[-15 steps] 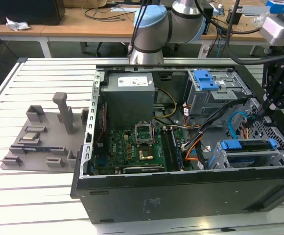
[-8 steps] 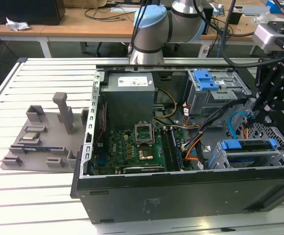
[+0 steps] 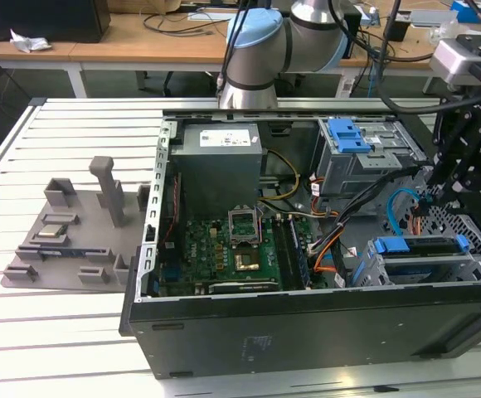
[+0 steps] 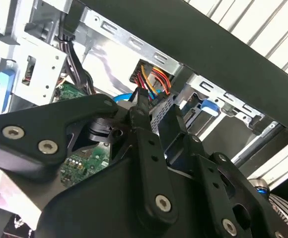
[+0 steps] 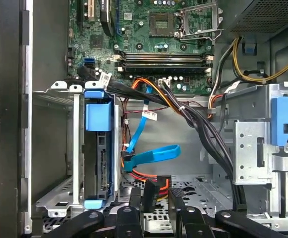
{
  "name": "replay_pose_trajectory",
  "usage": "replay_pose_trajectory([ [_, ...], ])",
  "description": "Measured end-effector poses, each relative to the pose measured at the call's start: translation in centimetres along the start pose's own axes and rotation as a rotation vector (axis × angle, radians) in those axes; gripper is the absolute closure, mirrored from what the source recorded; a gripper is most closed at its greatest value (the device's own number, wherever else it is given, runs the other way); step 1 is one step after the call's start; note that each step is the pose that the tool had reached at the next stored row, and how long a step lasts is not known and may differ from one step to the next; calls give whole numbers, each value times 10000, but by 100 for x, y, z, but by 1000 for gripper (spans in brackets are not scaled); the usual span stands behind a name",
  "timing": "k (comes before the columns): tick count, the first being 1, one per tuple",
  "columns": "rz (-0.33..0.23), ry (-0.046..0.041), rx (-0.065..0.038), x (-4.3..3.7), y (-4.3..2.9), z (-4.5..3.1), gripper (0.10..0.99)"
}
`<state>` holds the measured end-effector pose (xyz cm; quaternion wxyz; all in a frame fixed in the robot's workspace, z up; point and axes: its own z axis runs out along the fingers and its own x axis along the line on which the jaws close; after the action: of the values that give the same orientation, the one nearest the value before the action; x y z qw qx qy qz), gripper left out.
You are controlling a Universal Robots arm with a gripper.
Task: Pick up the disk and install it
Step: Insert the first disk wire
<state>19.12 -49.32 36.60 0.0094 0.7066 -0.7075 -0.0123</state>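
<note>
The disk (image 3: 416,245) sits slid into the lower drive cage (image 3: 373,269) of the open computer case, its blue rails showing at both ends. In the first wrist view the disk (image 5: 103,163) stands edge-on in that cage behind a blue tab. My gripper (image 3: 425,206) hangs inside the case just behind the cage, at the exterior view's right. Its fingers (image 5: 134,198) stand apart, so the gripper (image 5: 155,198) is open. A black connector with orange and red wires (image 5: 154,181) lies just past the tips. In the second wrist view the gripper (image 4: 156,111) shows perforated metal between the fingers.
A blue-topped grey drive bay (image 3: 348,137) stands behind the gripper. A blue flat cable (image 5: 151,154) and black cable bundles (image 5: 203,129) cross the case floor. The motherboard (image 3: 224,249) and power supply (image 3: 220,157) fill the case's left part in the exterior view. A grey fixture (image 3: 75,236) lies on the slatted table.
</note>
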Motion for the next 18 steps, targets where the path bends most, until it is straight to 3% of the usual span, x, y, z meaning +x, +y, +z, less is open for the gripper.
replay_pose_trajectory([
  [4, 2, 40, -7, 34, -1, 46, 725],
  [9, 5, 105, -7, -72, -1, 61, 725],
  [14, 12, 396, -6, -67, -3, 93, 725],
  [18, 16, 532, -6, -58, -4, 112, 725],
])
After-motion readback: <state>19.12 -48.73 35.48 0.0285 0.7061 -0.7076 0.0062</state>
